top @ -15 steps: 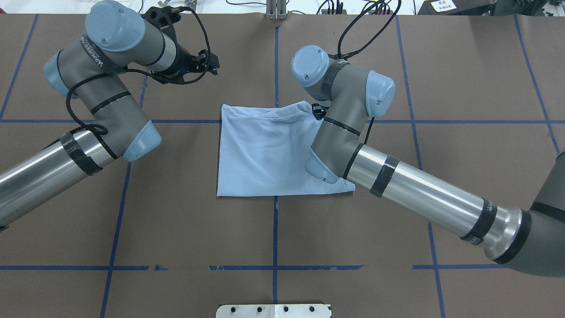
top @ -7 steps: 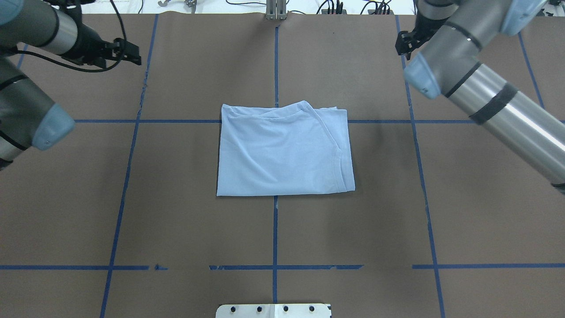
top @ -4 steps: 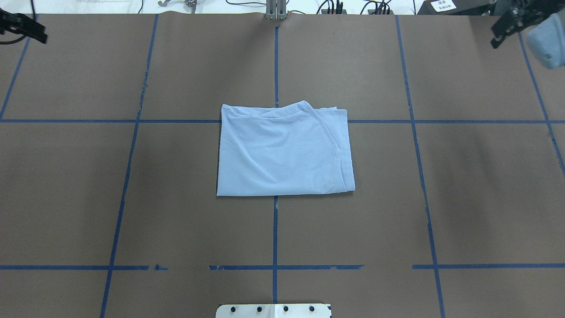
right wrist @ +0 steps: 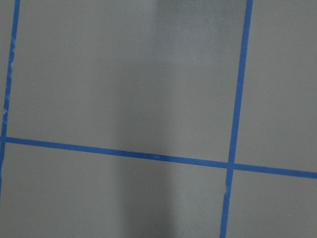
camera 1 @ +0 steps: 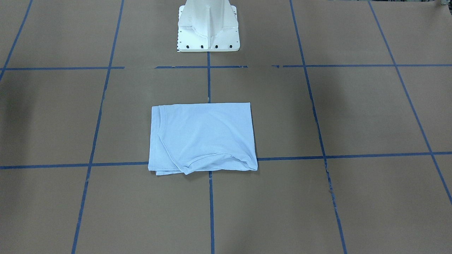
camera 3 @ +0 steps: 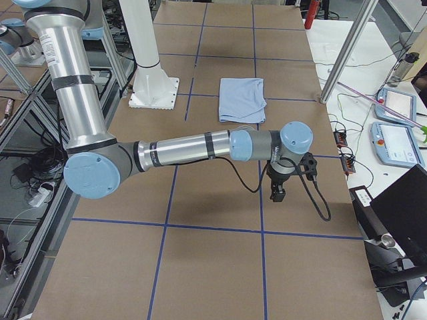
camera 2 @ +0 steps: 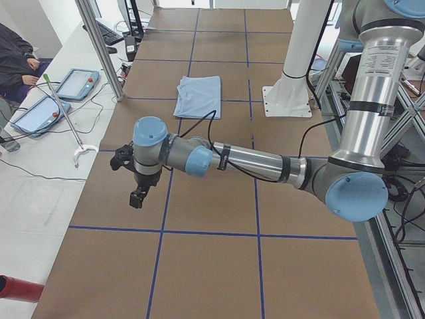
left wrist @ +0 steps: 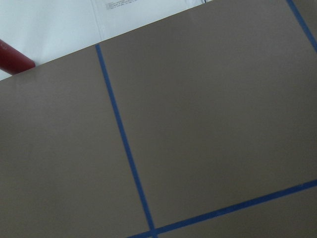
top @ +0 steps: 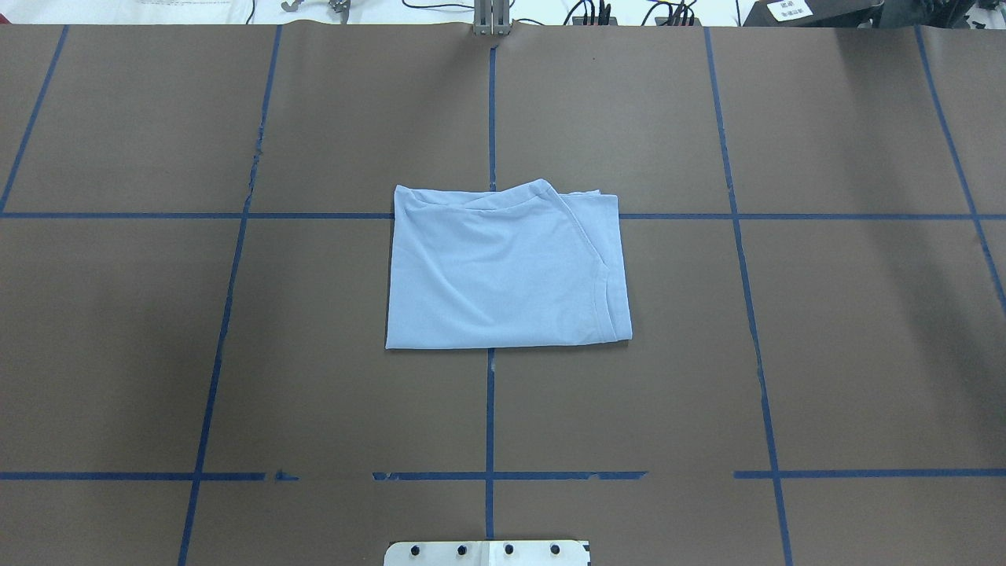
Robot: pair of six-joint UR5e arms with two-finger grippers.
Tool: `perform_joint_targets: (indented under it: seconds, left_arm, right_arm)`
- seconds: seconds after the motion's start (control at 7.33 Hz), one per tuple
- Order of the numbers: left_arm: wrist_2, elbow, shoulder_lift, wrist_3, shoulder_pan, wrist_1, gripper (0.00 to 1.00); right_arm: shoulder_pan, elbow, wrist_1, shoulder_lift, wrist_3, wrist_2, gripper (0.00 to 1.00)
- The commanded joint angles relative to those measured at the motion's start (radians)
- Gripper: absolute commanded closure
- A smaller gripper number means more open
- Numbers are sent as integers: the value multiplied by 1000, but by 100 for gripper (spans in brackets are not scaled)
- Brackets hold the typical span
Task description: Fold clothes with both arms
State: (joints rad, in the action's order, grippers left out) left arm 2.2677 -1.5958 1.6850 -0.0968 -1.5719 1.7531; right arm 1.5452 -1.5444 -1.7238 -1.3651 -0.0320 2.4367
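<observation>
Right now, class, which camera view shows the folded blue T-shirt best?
The overhead exterior view: the T-shirt lies near centre, unobstructed, every edge and the hem clear. The front-facing view shows it almost as well. Both side views show it small and distant. The wrist views miss it.

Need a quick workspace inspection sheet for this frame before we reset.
surface: brown table cover with blue tape grid, flat.
job's things: light blue T-shirt folded into a rectangle, lying at centre, untouched.
clutter: nothing seen.
grippers: left gripper and right gripper over opposite table ends, far from the shirt; open or shut cannot tell.
cables: black cable looped at left wrist; second cable at right wrist.
surroundings: white pedestal; pendants; seated person.
</observation>
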Motion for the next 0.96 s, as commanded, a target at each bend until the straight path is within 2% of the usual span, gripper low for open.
perform_joint_targets:
  seconds: [0.0, 0.14, 0.41, 0.55, 0.68, 0.82]
  left_arm:
    - [15, 48, -64, 69, -17, 82, 0]
    - [18, 68, -97, 60, -17, 141, 0]
    - [13, 62, -120, 74, -16, 152, 0]
    - [12, 59, -123, 109, -16, 137, 0]
    - [13, 44, -113, 129, -11, 64, 0]
    - [15, 12, -111, 129, -8, -4, 0]
  right_arm:
    - [12, 7, 1, -58, -5, -4, 0]
    - [12, -8, 3, -75, 6, 11, 0]
    - [12, -25, 1, -89, 17, 12, 0]
    - [12, -26, 3, -91, 65, 12, 0]
    - [12, -37, 3, -101, 79, 4, 0]
    - [12, -36, 60, -130, 81, 2, 0]
